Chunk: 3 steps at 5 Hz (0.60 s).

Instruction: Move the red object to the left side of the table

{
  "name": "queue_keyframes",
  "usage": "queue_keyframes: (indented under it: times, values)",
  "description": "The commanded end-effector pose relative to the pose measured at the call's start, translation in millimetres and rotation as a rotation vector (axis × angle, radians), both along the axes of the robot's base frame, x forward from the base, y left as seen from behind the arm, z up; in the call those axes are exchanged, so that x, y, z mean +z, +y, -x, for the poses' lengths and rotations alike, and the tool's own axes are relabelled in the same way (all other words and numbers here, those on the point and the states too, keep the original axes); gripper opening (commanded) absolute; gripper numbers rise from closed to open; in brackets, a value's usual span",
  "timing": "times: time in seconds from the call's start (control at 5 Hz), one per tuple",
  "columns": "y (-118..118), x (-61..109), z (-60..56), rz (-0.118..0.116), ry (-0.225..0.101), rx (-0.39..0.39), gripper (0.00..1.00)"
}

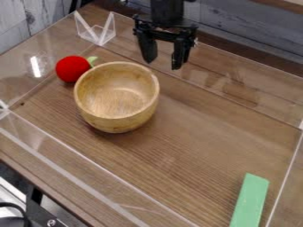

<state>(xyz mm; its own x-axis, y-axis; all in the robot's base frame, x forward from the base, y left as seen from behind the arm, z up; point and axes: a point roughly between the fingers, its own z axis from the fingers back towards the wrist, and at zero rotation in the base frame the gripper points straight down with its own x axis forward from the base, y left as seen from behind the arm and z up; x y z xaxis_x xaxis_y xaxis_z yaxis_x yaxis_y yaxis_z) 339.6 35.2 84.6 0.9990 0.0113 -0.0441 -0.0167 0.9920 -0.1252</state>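
The red object (73, 68) is a small red ball with a pale green bit on its right side. It rests on the dark wood-grain table (190, 151) at the left, touching or nearly touching the wooden bowl's rim. My gripper (164, 61) hangs at the back centre, pointing down, its black fingers (148, 50) open with nothing between them. It is well to the right of the red object and behind the bowl, apart from both.
A round wooden bowl (117, 95) sits left of centre, empty. A flat green rectangular block (250, 201) lies at the front right corner. Low clear acrylic walls (92, 29) border the tabletop.
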Motion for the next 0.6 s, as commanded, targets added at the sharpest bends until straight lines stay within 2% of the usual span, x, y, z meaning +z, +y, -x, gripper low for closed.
queue_keyframes:
  times: [0.0, 0.4]
  values:
    - [-3.7, 29.0, -5.0, -0.024, -0.112, -0.019, 1.00]
    - [-2.4, 29.3, -9.9, -0.037, -0.151, -0.015, 1.00]
